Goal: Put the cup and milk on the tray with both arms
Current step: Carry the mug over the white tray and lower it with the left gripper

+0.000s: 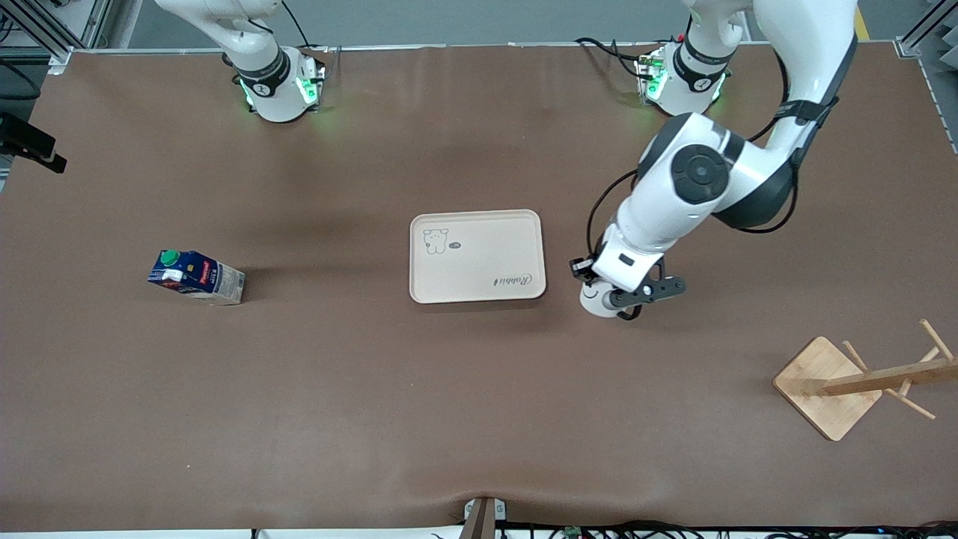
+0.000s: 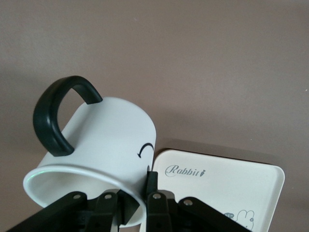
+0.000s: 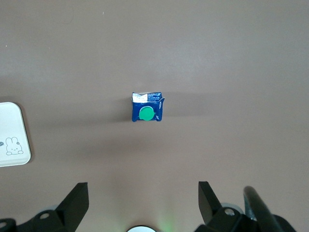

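The cup (image 1: 596, 299), a small white mug with a black handle and a drawn smile, hangs in the left hand (image 1: 625, 296), whose fingers (image 2: 153, 186) are clamped on the rim with one inside and one outside the wall; the mug tilts in the grip beside the tray's edge toward the left arm's end of the surface (image 1: 479, 419), and it is fully clear of the brown mat. The cream tray (image 1: 479, 258), marked with a bear outline and the word "Rabbit", lies at mid-surface and carries nothing yet. The milk (image 1: 196, 276), a dark blue carton with a green screw cap, stands untouched on the mat well apart from the tray, toward the right arm's end. The right hand (image 3: 140, 200) appears in its own wrist view and at the edge of the front view, fingers spread wide and holding nothing, high over the carton, which shows directly below it with its cap facing up. A wooden stand (image 1: 827, 385) sits near the corner at the left arm's end, closer to the front camera. By this showing, one item is grasped but not delivered, the other is not yet picked up, and both placements remain.
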You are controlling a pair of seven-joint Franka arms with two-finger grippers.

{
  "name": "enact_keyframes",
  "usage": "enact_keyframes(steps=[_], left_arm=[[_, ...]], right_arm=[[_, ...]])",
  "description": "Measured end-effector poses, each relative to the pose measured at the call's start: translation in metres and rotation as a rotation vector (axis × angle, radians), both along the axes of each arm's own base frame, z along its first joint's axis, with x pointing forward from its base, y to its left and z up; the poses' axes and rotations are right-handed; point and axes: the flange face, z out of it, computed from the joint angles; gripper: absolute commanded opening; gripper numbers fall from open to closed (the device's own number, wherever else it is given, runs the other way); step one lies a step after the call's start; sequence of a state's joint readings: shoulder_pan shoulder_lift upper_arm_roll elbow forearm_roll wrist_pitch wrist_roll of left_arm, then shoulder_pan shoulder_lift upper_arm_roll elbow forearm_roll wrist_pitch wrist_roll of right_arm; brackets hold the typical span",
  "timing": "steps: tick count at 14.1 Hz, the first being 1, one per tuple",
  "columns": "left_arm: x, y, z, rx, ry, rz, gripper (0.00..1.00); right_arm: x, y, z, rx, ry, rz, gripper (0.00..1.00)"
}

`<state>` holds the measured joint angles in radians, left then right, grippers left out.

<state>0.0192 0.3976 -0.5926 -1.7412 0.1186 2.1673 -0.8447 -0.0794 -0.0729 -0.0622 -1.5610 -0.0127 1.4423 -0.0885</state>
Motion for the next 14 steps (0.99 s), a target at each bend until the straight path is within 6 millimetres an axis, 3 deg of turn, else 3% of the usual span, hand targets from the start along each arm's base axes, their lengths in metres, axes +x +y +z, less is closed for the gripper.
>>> enact_keyframes(steps=[5, 9, 14], left_arm=[[-0.012, -0.043, -0.017, -0.001, 0.029, 0.004, 0.0], [-0.029, -0.09, -0.036, -0.018, 0.079, 0.049, 0.0], [-0.055, -0.136, -0.082, 0.017, 0.152, 0.094, 0.0]], right_arm=[[0.0, 0.0, 0.0, 0.0, 0.0, 0.0, 1.0], [0.0, -0.001, -0.001, 0.0, 0.001, -0.002, 1.0], [0.003, -0.001, -0.003, -0.001, -0.002, -0.001, 1.0]])
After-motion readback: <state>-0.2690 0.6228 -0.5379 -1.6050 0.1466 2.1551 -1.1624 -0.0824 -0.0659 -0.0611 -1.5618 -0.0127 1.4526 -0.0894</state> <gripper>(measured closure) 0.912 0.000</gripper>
